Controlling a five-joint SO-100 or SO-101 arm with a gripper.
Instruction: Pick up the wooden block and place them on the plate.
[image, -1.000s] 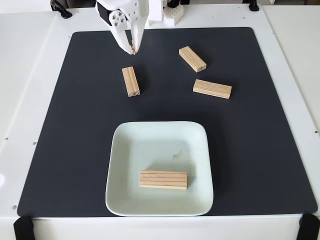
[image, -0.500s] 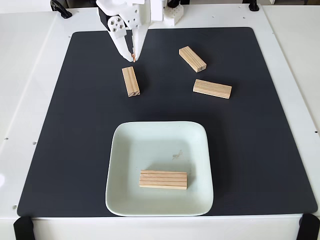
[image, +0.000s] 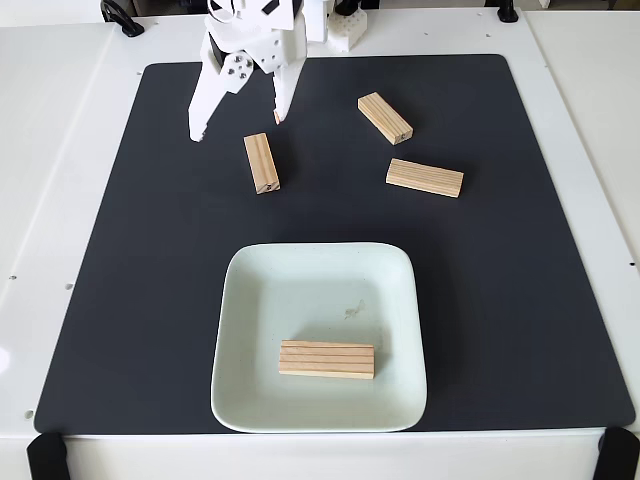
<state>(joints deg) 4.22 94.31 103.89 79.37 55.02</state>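
Observation:
In the fixed view three wooden blocks lie on the black mat: one (image: 262, 162) at upper left, one (image: 385, 118) at upper right, one (image: 425, 177) below that. Another wooden block (image: 327, 359) lies inside the mint-white plate (image: 250, 330) near its front edge. My white gripper (image: 238, 128) hangs at the mat's top left, just above and left of the nearest block. It is open, one finger spread wide to the left, the other close to the block's far end. Nothing is between the fingers.
The black mat (image: 140, 300) covers most of the white table (image: 50, 200). White arm base parts (image: 340, 30) stand at the top edge. Black clamps (image: 45, 455) sit at the front corners.
The gripper was shut a few seconds ago and has opened wide. It has also moved down toward the upper-left block. The blocks and plate have not moved.

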